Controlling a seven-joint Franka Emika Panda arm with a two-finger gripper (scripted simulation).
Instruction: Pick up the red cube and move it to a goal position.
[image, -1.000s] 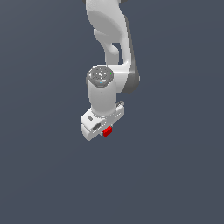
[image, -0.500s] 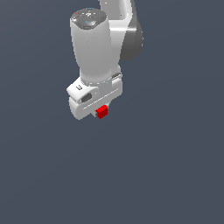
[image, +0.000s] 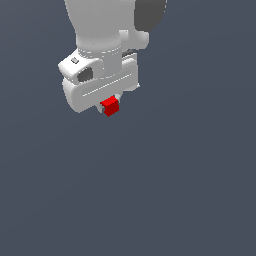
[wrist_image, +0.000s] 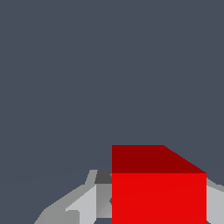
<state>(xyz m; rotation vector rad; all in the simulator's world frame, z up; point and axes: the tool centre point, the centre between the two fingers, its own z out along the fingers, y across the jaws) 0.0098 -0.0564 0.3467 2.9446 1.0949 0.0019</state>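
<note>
The red cube (image: 110, 106) is a tiny bright red block held under the white gripper (image: 111, 105) in the upper left of the exterior view. The gripper is shut on the cube, and its fingers are mostly hidden by the hand above. In the wrist view the red cube (wrist_image: 158, 188) fills the lower right, with grey fingertips (wrist_image: 87, 205) on either side of it. The arm's white body takes up the upper part of the exterior view. No goal marker shows in either view.
A plain dark grey-blue floor (image: 190, 190) fills the rest of both views. No other objects or edges are in sight.
The arm with the cube has risen toward the camera, now looking much larger and higher in the exterior view. The cube stays in the gripper.
</note>
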